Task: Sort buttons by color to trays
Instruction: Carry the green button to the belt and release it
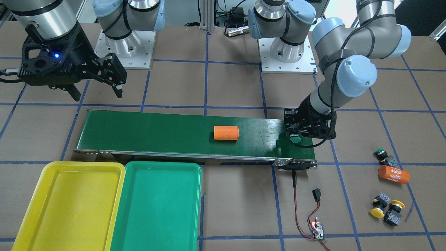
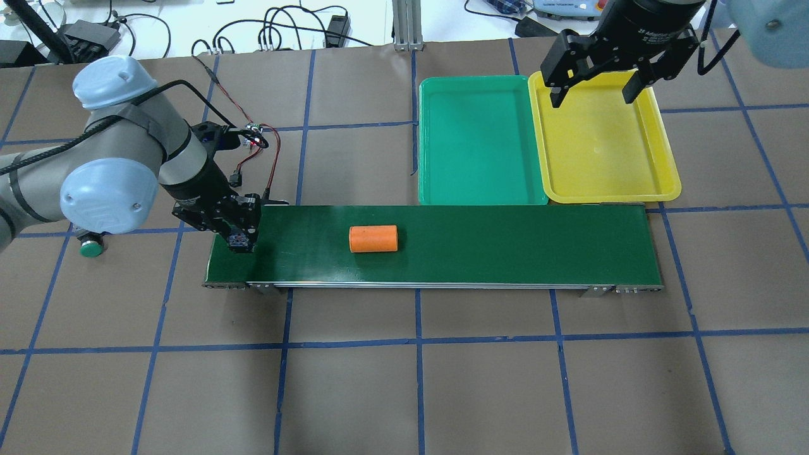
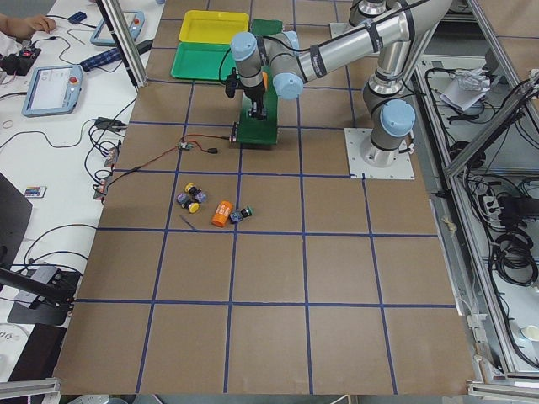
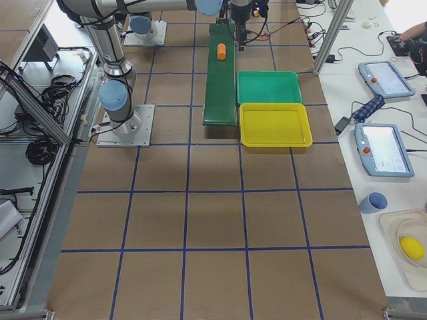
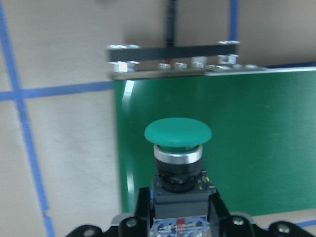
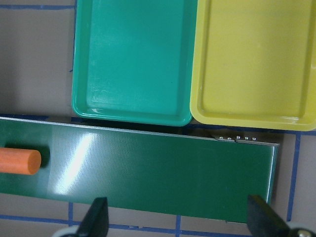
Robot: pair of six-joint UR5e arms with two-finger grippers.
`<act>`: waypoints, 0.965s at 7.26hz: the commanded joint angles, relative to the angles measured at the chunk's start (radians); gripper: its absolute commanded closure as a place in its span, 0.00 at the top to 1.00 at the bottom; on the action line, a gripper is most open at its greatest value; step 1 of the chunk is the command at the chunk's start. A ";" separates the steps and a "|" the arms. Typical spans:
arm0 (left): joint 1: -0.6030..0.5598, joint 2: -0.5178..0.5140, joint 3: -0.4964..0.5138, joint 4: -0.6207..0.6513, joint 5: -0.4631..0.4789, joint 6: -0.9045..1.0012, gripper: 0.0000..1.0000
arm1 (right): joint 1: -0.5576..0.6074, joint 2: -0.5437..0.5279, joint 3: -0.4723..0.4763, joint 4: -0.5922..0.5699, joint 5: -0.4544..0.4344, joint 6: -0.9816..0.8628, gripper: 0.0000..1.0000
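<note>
My left gripper (image 1: 299, 131) is shut on a green button (image 5: 178, 148) and holds it low over the end of the dark-green conveyor belt (image 1: 167, 134); it also shows in the overhead view (image 2: 241, 237). I cannot tell if the button touches the belt. A second green button (image 1: 381, 153) and two yellow buttons (image 1: 378, 209) (image 1: 395, 209) lie on the table past that end. My right gripper (image 2: 594, 96) is open and empty, high above the yellow tray (image 2: 600, 151). The green tray (image 2: 480, 139) lies beside it. Both trays hold nothing.
One orange cylinder (image 1: 225, 132) lies mid-belt and another marked 4680 (image 1: 393, 174) lies among the loose buttons. A small controller board (image 1: 317, 230) with red and black wires lies near the belt's end by the left arm.
</note>
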 commanded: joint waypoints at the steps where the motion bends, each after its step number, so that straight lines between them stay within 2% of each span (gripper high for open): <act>1: -0.022 -0.036 -0.007 0.074 -0.002 -0.032 0.00 | 0.000 0.000 0.000 0.000 -0.001 0.000 1.00; 2: -0.022 -0.053 -0.006 0.118 -0.002 -0.030 0.38 | 0.000 0.000 0.000 0.000 0.000 0.000 1.00; 4: -0.026 -0.083 0.000 0.181 -0.008 -0.032 0.80 | 0.001 -0.001 0.000 0.000 0.000 0.000 1.00; 5: -0.028 -0.049 -0.012 0.162 -0.028 -0.032 1.00 | 0.001 -0.001 0.000 0.000 0.000 -0.001 1.00; 6: -0.005 -0.043 0.000 0.136 -0.022 -0.012 1.00 | 0.000 0.000 0.000 0.000 0.000 0.000 1.00; 7: 0.053 -0.062 0.062 0.117 -0.018 0.008 1.00 | 0.000 0.000 0.000 0.000 0.000 -0.001 1.00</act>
